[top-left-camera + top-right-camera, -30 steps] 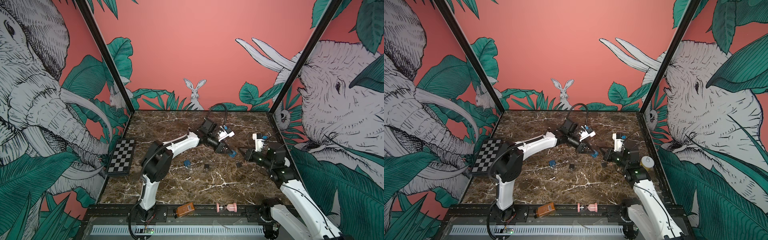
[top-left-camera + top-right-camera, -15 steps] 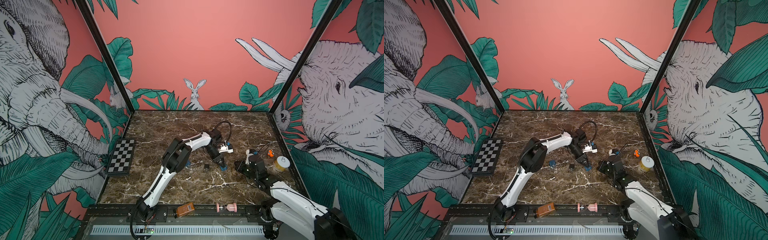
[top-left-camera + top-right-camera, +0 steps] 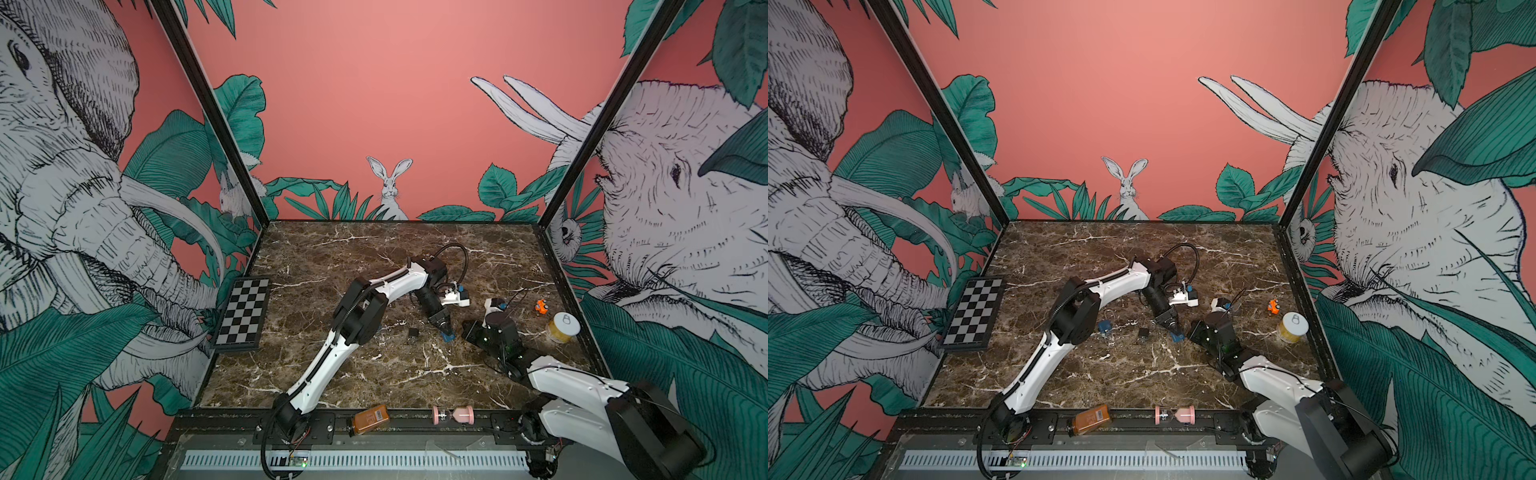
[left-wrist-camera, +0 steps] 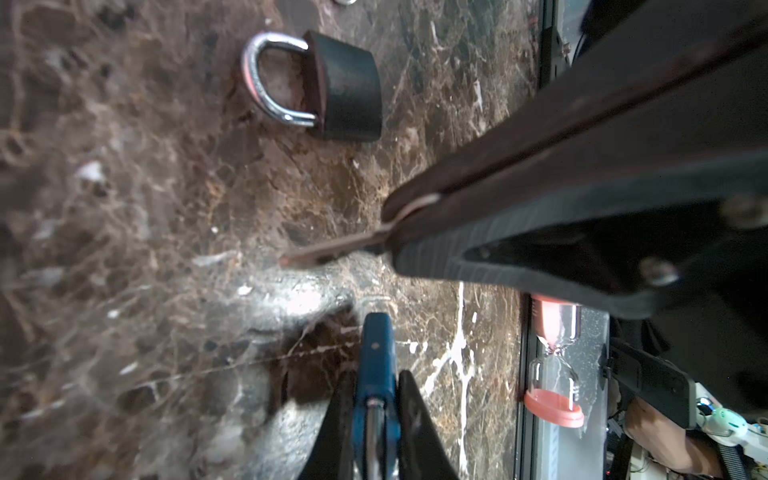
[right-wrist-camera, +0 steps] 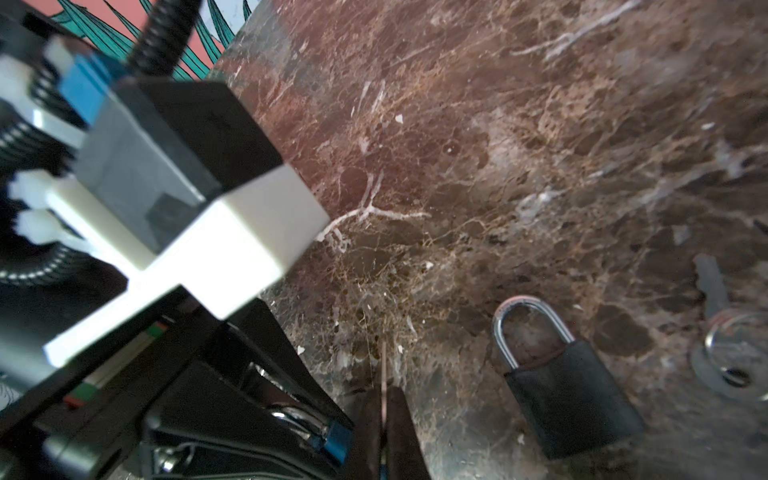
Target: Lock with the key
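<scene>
My left gripper (image 3: 445,329) (image 3: 1175,331) is shut on a small blue padlock (image 4: 376,349) (image 3: 448,336), whose body sticks out past the fingertips just above the marble. My right gripper (image 3: 464,326) (image 4: 388,224) is shut on a key (image 4: 332,249) (image 5: 383,365), and the thin blade juts out from between its fingers. The blade tip is close to the blue padlock's free end but apart from it. In the right wrist view the blue padlock (image 5: 332,436) sits right beside my right gripper (image 5: 384,399).
A black padlock (image 3: 412,332) (image 4: 345,87) (image 5: 569,395) lies flat nearby, with a spare key on a ring (image 5: 731,357) beyond it. Another blue padlock (image 3: 1104,327) is by the left elbow. Chessboard (image 3: 243,311) left, yellow jar (image 3: 563,328) and orange toy (image 3: 540,306) right, amber bottle (image 3: 371,419) and pink hourglass (image 3: 453,414) on the front rail.
Over the last second both grippers came down and toward the front with the blue padlock and the key. The right arm folded low. Little has moved in the last half second.
</scene>
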